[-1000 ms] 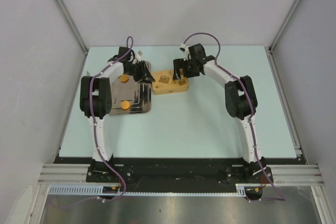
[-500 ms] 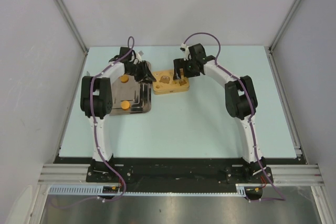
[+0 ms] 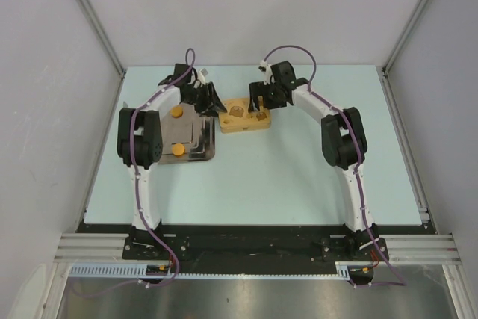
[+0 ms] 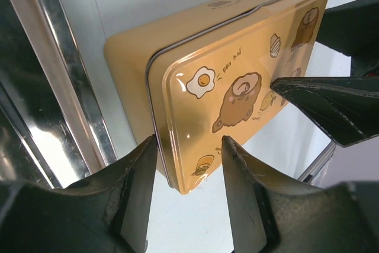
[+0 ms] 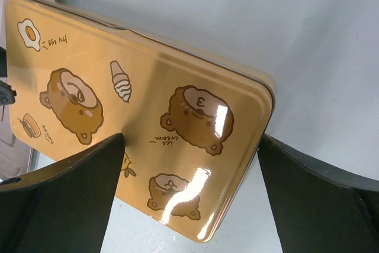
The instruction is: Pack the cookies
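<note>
The left jaws, half open, are swinging from the metal tray [image 3: 198, 147] to the closed yellow bear tin [image 3: 240, 119] near the surface's [image 3: 299, 177] far edge, joining the right jaws gaping wide over it, both empty, so the lid looks next while two orange cookies [image 3: 177, 112] are waiting on that tray.

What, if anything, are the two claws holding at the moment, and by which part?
Nothing is clearly held. The right claw gapes open over the yellow tin; the left claw brackets its corner, contact unclear.
</note>
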